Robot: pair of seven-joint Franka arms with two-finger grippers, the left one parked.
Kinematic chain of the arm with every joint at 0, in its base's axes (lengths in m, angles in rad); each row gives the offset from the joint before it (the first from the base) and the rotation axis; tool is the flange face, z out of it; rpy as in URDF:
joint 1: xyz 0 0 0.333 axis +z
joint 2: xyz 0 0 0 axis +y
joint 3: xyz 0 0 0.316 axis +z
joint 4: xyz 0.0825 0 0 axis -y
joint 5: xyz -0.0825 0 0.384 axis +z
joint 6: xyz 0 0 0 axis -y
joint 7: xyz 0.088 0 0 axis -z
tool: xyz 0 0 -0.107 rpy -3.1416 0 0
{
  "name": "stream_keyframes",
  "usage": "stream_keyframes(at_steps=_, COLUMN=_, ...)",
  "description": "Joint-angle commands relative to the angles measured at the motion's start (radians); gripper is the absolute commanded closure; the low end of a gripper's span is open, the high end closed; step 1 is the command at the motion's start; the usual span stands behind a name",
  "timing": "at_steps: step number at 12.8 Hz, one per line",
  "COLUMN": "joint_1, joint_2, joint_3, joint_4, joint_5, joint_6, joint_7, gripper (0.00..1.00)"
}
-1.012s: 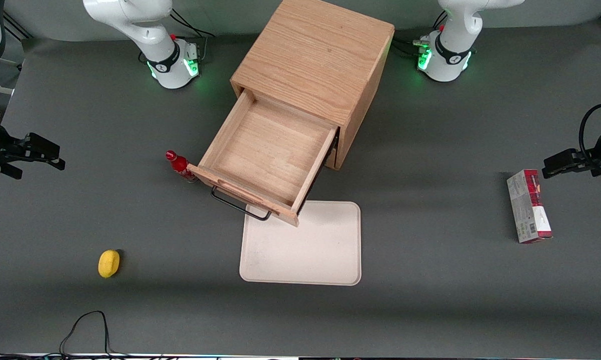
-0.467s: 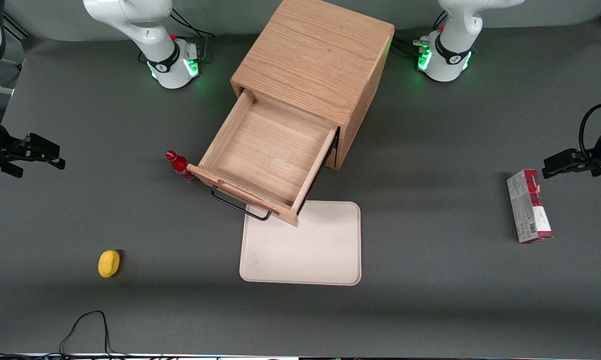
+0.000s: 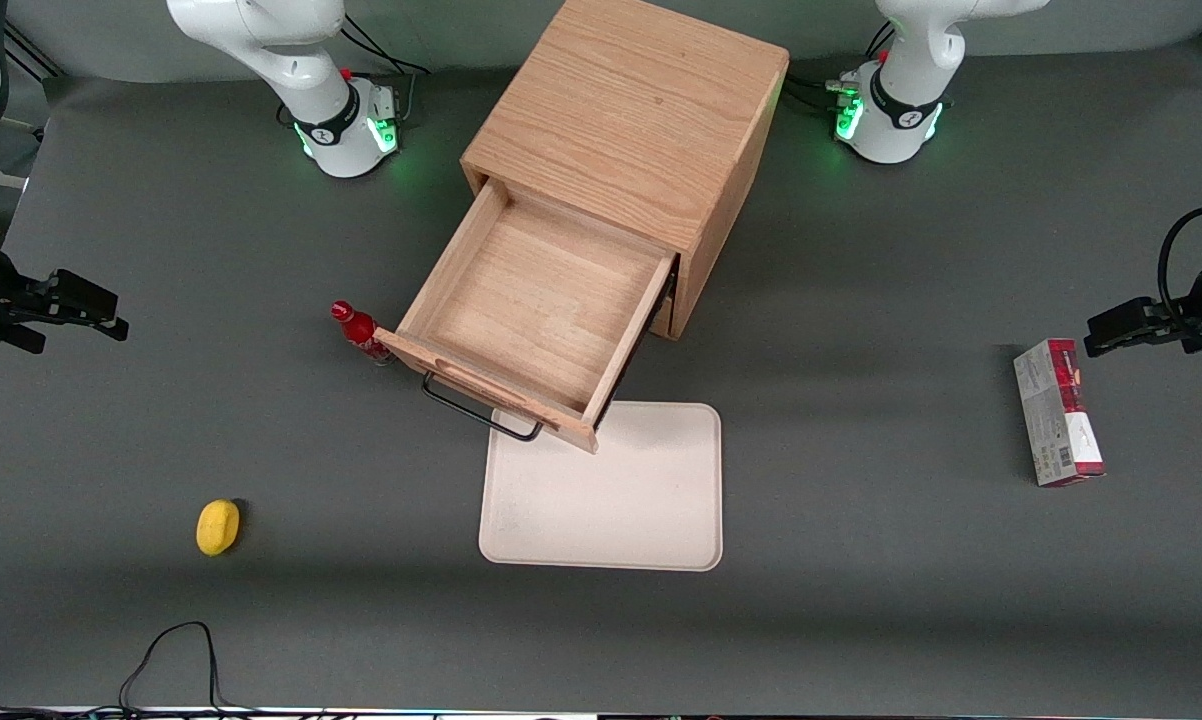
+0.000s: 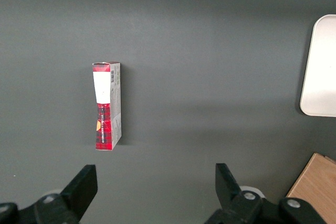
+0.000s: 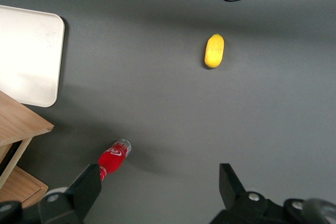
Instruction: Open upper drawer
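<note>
Table: grey mat (image 3: 861,560) covered the whole surface, lit unevenly with soft shadow bands.
Gripper: the gripper (image 3: 86,310) hung at the left edge of the front frame, about mid-height, well apart from the cabinet; its jaws stood spread wide with nothing between them, and in the wrist view the two dark fingers (image 5: 233,184) framed bare mat.
Bottle: a red bottle (image 3: 359,331) stood just beside the drawer's front corner, toward the working arm's end; the wrist view showed it (image 5: 113,158) upright between the fingers' span.
Drawer: the upper drawer (image 3: 536,300) sat at the centre of the front frame, pulled far out of the cabinet, its wooden floor bare; its black handle (image 3: 481,412) faced the front camera.
Cabinet: the oak cabinet (image 3: 641,110) stood at upper centre, angled on the table.
Tray: a pale tray (image 3: 621,500) lay flat below the drawer in the frame, the drawer's front corner overhanging its edge.
Lemon: a yellow lemon (image 3: 217,526) lay at lower left, well apart from everything.
Box: a red and grey box (image 3: 1056,412) lay at the right, toward the parked arm's end.
</note>
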Motion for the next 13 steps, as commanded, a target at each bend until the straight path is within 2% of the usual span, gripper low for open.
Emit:
stream_keyframes(at_steps=1, joint_1=-0.012, joint_2=-0.007, joint_3=0.017, joint_4=-0.010, joint_5=-0.027, joint_6=0.013, joint_7=0.031, gripper=0.00)
stream_keyframes(at_steps=5, joint_1=0.008, joint_2=-0.005, joint_3=0.007, joint_4=-0.010, joint_5=-0.047, joint_6=0.013, joint_7=0.034, gripper=0.00)
stream_keyframes(at_steps=7, joint_1=0.046, joint_2=-0.004, joint_3=-0.036, joint_4=-0.012, joint_5=-0.047, joint_6=0.013, joint_7=0.060, gripper=0.00)
stream_keyframes(at_steps=13, joint_1=0.048, joint_2=-0.004, joint_3=-0.038, joint_4=-0.010, joint_5=-0.047, joint_6=0.013, joint_7=0.060, gripper=0.00)
